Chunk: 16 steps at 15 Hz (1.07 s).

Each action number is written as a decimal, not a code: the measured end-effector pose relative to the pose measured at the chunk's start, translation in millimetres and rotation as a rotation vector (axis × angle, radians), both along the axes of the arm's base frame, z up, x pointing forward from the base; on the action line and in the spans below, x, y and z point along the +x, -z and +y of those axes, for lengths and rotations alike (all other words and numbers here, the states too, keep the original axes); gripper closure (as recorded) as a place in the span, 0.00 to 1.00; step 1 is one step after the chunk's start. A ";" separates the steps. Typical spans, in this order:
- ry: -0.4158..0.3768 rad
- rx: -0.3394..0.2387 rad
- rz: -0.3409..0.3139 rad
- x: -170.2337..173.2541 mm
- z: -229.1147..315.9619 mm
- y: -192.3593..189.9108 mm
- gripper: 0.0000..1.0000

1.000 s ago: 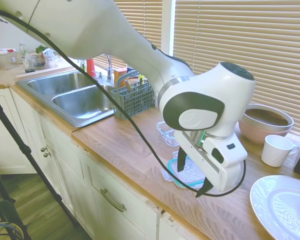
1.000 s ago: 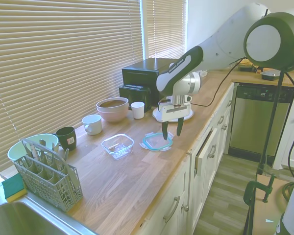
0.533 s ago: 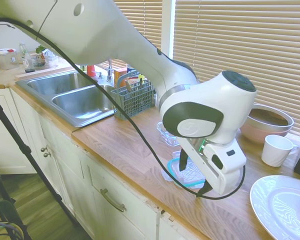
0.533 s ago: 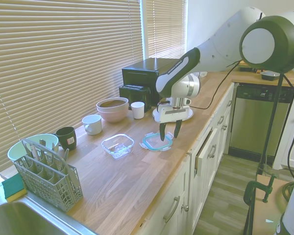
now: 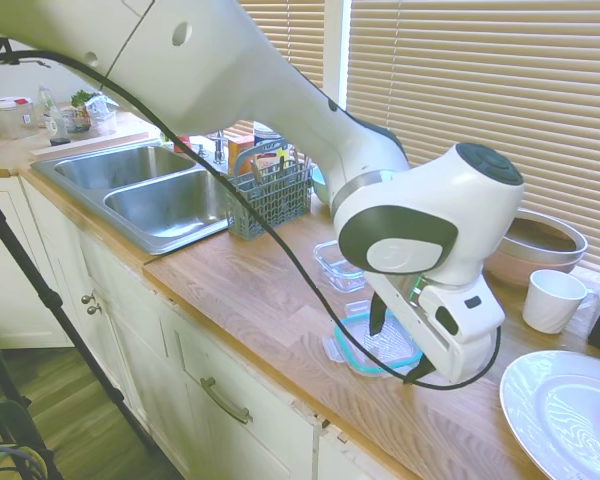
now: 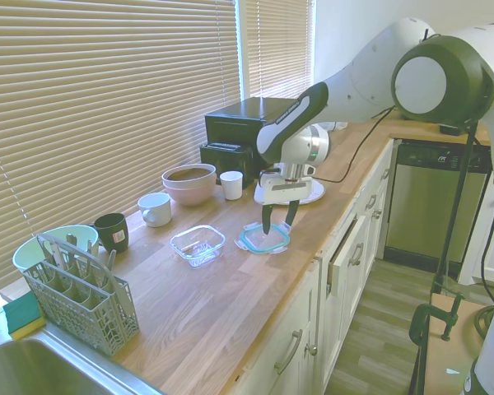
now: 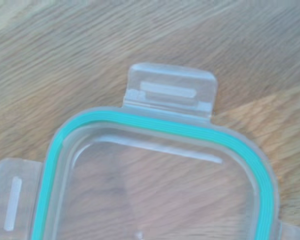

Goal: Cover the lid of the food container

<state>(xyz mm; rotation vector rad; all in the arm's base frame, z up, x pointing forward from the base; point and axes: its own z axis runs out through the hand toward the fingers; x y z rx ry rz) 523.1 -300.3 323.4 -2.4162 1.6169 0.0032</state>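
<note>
Teal-rimmed, the flat square clear plastic lid [image 6: 263,237] lies on the wooden worktop [image 6: 206,313] directly beneath our tool [image 6: 275,225], whose dark fingers [image 5: 376,316] hang spread wide over it, holding nothing. We see the small clear square food container [image 6: 198,244] just beside the lid, uncovered. A white plate [image 5: 560,415] and a pink bowl [image 6: 189,183] stand further off, nothing between lid and tub.
</note>
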 end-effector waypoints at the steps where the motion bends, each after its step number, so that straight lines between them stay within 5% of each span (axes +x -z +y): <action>1: -0.003 0.001 0.000 1.1 1.3 0.2 0.00; 3: -0.006 0.003 0.001 2.4 2.5 0.5 0.00; 4: -0.007 0.004 0.003 3.0 2.6 0.6 1.00; 16: 0.012 0.027 0.010 -0.1 -2.2 4.7 1.00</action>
